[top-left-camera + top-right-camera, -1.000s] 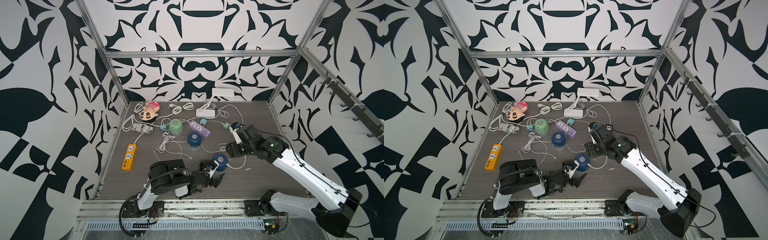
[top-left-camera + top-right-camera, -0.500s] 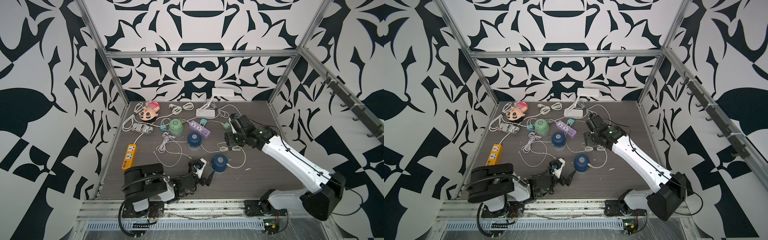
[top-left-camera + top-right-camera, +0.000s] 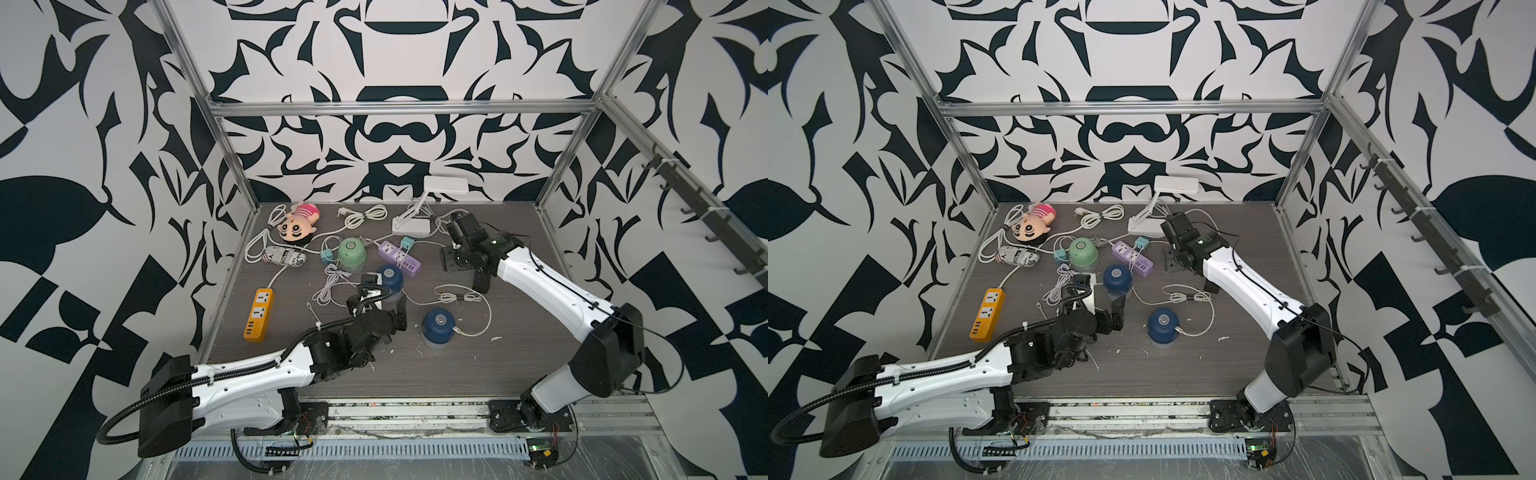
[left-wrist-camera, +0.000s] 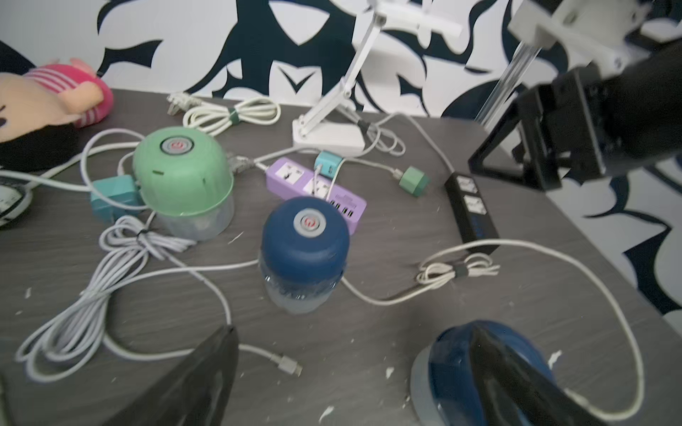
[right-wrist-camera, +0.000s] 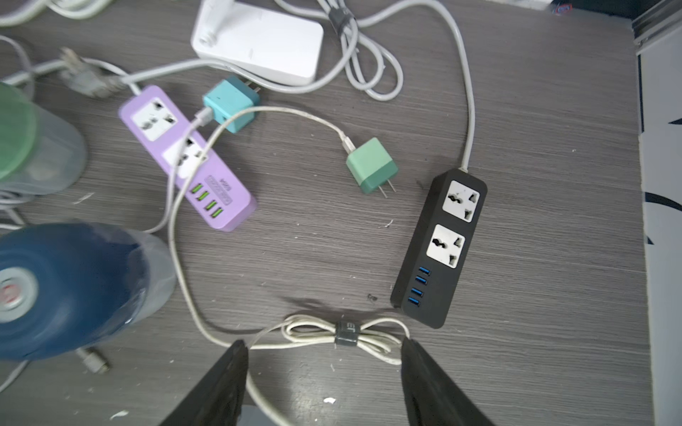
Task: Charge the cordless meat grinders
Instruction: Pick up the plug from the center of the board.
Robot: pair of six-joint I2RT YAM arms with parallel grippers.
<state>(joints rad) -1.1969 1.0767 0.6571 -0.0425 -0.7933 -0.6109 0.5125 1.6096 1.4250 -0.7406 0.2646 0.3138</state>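
On the table (image 3: 457,374), left to right: mint green grinder (image 3: 351,253) at the back; left pincer (image 3: 378,304), spread wide and empty, facing the middle navy grinder (image 3: 390,277); near navy grinder (image 3: 438,326) partly hidden behind one finger (image 4: 516,380) in the left wrist view. The right pincer (image 5: 323,342), jaws apart, holding nothing, hangs above a bundled white cable (image 5: 347,333) beside the black power strip (image 5: 439,247).

Walls (image 3: 395,41): black-and-white leaf pattern. Tabletop (image 3: 519,353): grey woodgrain, white flecks. Mint green grinder (image 3: 351,252); navy blue grinder (image 3: 390,277); second navy blue grinder (image 3: 438,328); silver buttons, red marks. Purple power strip (image 5: 184,158), green ports. Black power strip (image 5: 439,247), blue ports. Orange power strip (image 3: 259,309). Teal adapter (image 5: 230,103); green adapter (image 5: 371,166). Doll (image 3: 295,228): pink stripes. Cables (image 4: 92,287): white.
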